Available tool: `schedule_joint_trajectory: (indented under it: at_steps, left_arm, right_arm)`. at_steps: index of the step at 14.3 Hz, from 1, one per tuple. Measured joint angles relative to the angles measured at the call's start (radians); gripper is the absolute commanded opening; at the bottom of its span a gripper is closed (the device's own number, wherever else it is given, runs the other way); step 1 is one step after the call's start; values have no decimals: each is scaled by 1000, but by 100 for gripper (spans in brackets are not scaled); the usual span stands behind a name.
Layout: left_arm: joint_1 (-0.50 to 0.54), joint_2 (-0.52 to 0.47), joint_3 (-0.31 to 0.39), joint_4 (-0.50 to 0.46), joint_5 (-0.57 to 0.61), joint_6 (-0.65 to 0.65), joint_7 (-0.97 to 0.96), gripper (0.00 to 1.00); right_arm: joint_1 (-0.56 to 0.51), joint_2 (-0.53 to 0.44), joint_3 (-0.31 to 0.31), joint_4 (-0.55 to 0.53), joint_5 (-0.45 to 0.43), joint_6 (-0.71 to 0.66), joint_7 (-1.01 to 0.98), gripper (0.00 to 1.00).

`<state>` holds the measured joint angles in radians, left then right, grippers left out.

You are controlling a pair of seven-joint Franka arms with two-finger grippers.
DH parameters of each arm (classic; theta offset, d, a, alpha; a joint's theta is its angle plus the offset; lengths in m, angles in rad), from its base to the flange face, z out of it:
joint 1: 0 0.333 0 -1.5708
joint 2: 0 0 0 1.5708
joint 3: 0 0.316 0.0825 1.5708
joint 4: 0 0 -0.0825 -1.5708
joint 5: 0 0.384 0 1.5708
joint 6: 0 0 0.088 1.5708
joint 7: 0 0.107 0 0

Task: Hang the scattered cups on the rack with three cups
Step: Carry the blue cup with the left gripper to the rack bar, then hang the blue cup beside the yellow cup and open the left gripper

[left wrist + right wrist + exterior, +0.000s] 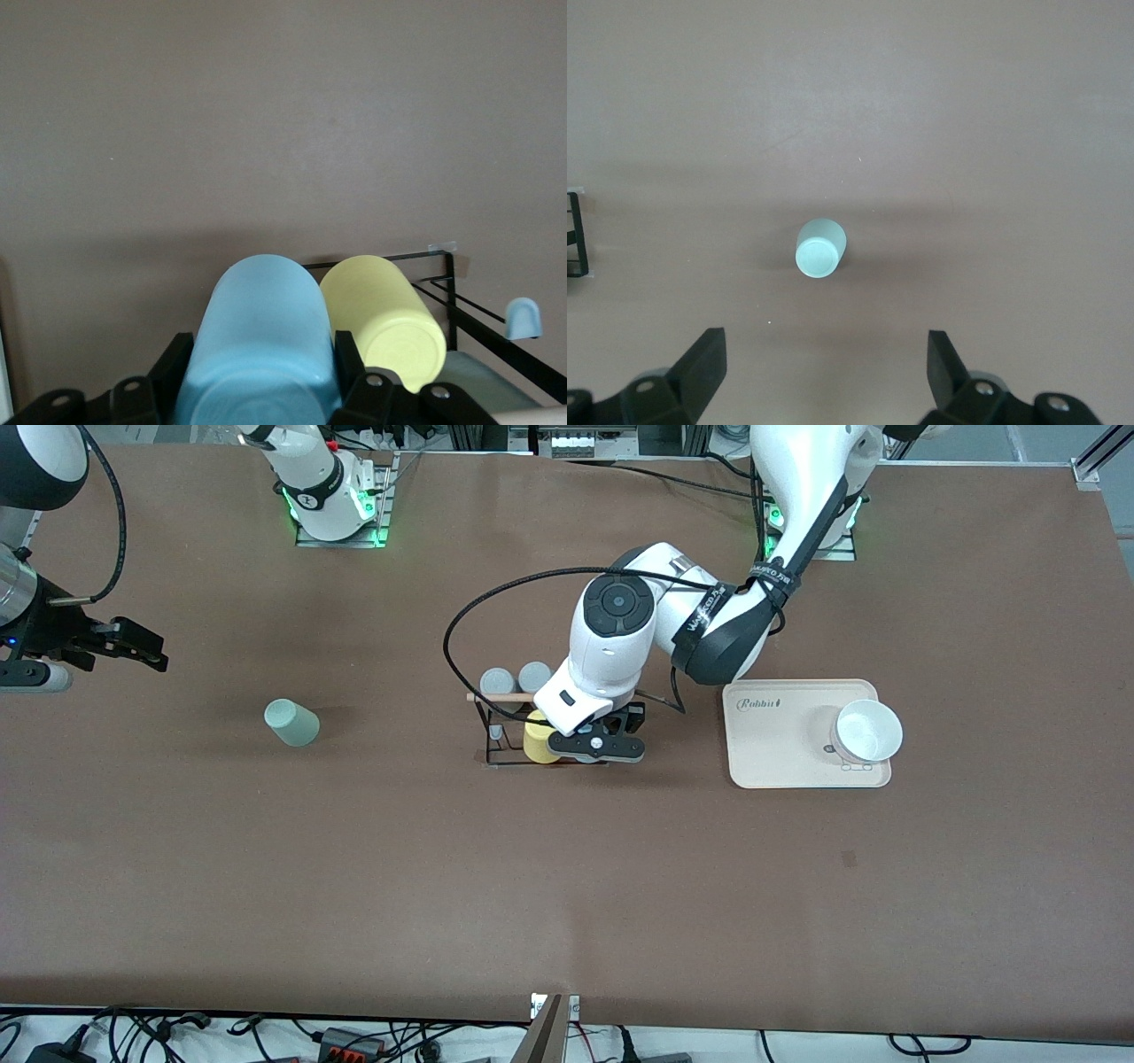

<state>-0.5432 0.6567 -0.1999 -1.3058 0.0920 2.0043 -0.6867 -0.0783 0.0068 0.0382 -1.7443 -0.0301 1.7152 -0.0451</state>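
Note:
My left gripper [595, 746] is over the rack [493, 731], a black wire stand with a wooden rod. In the left wrist view it [261, 394] is shut on the light blue cup [261, 341], held upside down next to the yellow cup [383, 320] on the rack's wire frame [452, 297]. The arm hides the blue cup in the front view. The mint green cup [291, 722] stands upside down, alone on the table toward the right arm's end. My right gripper [133, 646] is open and hangs near that end; its wrist view shows the mint cup [819, 248] ahead of the open gripper [824, 372].
Two grey cups [516, 680] and the yellow cup [537, 740] sit on the rack. A cream tray [771, 740] with a white bowl [866, 731] lies toward the left arm's end. A black cable loops above the rack.

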Motion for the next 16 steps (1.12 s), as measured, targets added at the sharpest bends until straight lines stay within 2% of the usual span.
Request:
schedule_joint_trajectory:
  at_steps: [7, 12, 16]
  left_arm:
    - [-12, 6, -6, -60, 33, 50, 4, 31]
    - [5, 17, -3, -68, 35, 69, 151, 31]
    - [3, 37, -7, -87, 35, 100, 168, 31]
  right_arm:
    - [0, 13, 0, 0, 0, -1, -1, 100]
    - [1, 28, 1, 0, 0, -1, -1, 100]
    - [1, 39, 1, 0, 0, -1, -2, 100]
